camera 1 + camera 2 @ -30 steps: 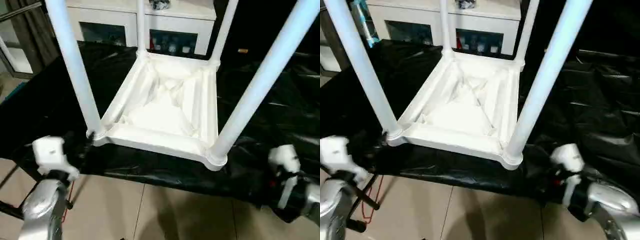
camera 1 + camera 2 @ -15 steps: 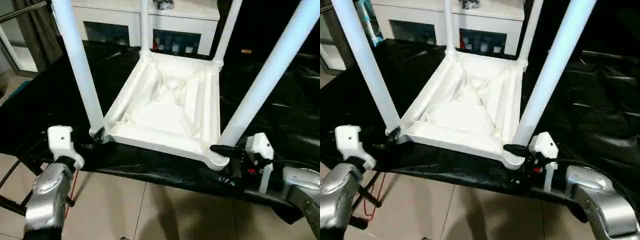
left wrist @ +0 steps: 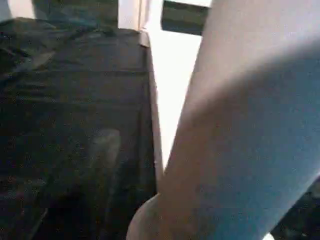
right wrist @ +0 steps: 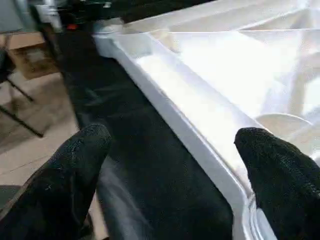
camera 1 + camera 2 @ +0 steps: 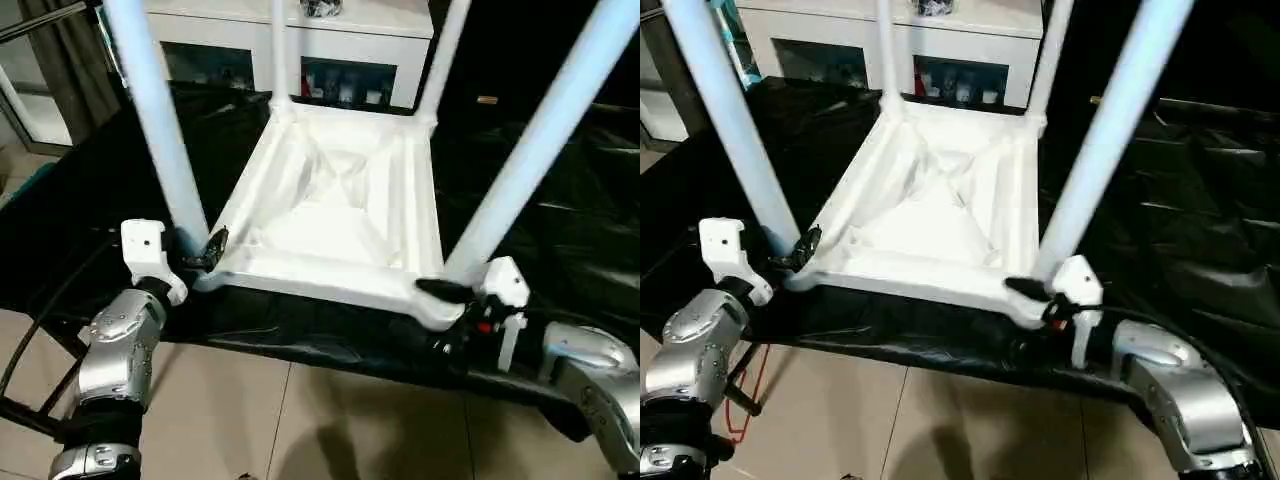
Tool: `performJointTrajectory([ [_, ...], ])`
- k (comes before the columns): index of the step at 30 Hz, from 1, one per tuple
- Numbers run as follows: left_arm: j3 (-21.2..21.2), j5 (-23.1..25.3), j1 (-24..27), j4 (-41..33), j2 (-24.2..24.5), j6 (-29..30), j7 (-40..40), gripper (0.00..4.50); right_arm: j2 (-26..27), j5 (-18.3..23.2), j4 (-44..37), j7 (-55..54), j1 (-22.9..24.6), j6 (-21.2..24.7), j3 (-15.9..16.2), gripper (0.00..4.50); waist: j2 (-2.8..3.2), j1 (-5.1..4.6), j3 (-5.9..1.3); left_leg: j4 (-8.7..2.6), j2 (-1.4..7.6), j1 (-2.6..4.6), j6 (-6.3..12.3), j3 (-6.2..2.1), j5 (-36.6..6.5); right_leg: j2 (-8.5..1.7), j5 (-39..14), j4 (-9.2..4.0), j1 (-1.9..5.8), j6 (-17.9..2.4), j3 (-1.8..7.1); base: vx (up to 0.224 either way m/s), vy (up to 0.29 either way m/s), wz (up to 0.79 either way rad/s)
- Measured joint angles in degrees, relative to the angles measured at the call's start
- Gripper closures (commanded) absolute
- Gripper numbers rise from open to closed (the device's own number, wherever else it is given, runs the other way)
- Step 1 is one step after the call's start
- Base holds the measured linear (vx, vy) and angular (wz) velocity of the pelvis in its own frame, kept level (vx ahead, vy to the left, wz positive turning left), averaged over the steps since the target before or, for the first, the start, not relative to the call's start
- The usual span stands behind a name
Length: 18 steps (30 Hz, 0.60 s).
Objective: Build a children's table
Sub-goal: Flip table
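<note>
The children's table lies upside down on a black sheet, its ribbed white tabletop (image 5: 330,215) facing up. All the legs stand upright in the corner sockets; the near left leg (image 5: 150,110) and near right leg (image 5: 540,140) rise past the picture's top. My left gripper (image 5: 205,255) is at the near left corner socket, open, with one finger (image 5: 215,241) resting by the leg's foot. In the left wrist view that leg (image 3: 240,130) looms close. My right gripper (image 5: 440,315) is open at the near right corner, its fingers (image 4: 85,150) straddling the tabletop's rim (image 4: 190,120) without touching it.
The black sheet (image 5: 560,230) covers the work surface, whose front edge runs just under both grippers. Behind stands a white cabinet (image 5: 290,40) with glass doors. Tiled floor (image 5: 300,420) lies below, with a red cable (image 5: 750,390) at the left.
Both arms have come in from below the front edge. The left gripper moved right to the near left corner socket; the right gripper moved left to the near right corner.
</note>
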Motion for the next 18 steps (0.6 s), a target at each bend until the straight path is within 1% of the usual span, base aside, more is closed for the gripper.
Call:
performJointTrajectory([
  [4,-0.63,0.00,0.87,0.32,-1.39,-0.29,-0.27,0.86,-0.05,-1.20,1.99,-1.36,0.33,-1.37,-1.62,0.00,0.00,-0.06,0.00,-0.01,0.00,0.01,0.06,0.02,0.08,0.00,0.06,0.00,0.01,-0.10,0.01,0.000,0.000,0.00],
  [5,-0.84,0.05,1.38,0.46,-1.67,-0.28,-0.13,1.10,-0.12,-1.49,2.25,-1.83,0.57,-1.68,-2.14,0.00,-0.02,-0.12,0.01,-0.01,0.00,0.00,0.04,0.02,0.11,0.00,0.08,0.00,-0.01,-0.13,0.01,0.000,0.000,0.00],
  [7,-1.10,0.14,1.53,0.62,-2.08,-0.25,0.53,1.21,-0.20,-1.50,2.76,-2.20,0.61,-2.29,-2.16,0.00,-0.03,-0.12,0.02,-0.02,0.02,0.00,-0.01,0.02,0.15,0.00,0.09,0.02,-0.01,-0.14,0.00,0.000,0.000,0.00],
  [9,-1.50,0.38,1.97,-0.78,-3.12,0.08,2.65,1.38,-0.19,-1.50,2.81,-2.31,0.59,-2.35,-2.14,0.00,0.00,-0.09,0.01,-0.03,0.02,0.01,-0.04,0.03,0.17,0.00,0.10,0.02,0.01,-0.15,0.00,0.000,0.000,0.00],
  [10,-1.56,0.51,2.25,-1.43,-3.43,0.31,3.52,1.38,-0.16,-1.49,2.79,-2.40,0.58,-2.35,-2.13,0.00,0.00,-0.08,0.01,-0.03,0.04,0.01,-0.05,0.03,0.19,0.00,0.10,0.02,0.01,-0.16,0.00,0.000,0.000,0.00],
  [11,-1.59,0.66,2.75,-2.19,-3.79,0.41,4.66,1.61,0.00,-1.47,2.73,-2.44,0.45,-2.21,-1.97,0.00,-0.02,-0.17,0.02,-0.04,0.04,0.01,-0.05,0.03,0.19,0.00,0.11,0.02,0.01,-0.16,-0.01,0.000,0.000,0.00],
  [14,-1.52,2.00,3.61,-3.92,-4.41,0.17,7.65,1.72,1.47,-1.45,2.24,-2.79,-0.28,-1.68,-0.93,0.00,0.01,-0.71,0.01,-0.08,0.06,0.00,-0.04,0.04,0.23,0.01,0.11,0.03,-0.01,-0.16,-0.02,0.000,0.000,0.00],
  [16,-1.17,2.01,3.63,-3.92,-5.03,-0.30,8.40,1.85,2.01,-1.53,2.18,-2.82,-0.40,-1.68,-0.28,0.00,0.02,-0.82,0.02,-0.10,0.07,-0.03,0.00,0.04,0.28,0.01,0.11,0.02,-0.04,-0.16,-0.04,0.000,0.000,0.00],
  [18,-1.13,2.18,3.66,-3.90,-5.26,-0.73,8.71,1.87,2.09,-1.66,2.22,-2.83,-0.53,-1.69,0.45,0.00,0.03,-0.96,0.04,-0.09,0.07,-0.08,0.00,0.04,0.28,0.01,0.11,0.01,-0.08,-0.16,-0.05,0.000,0.000,0.00],
])
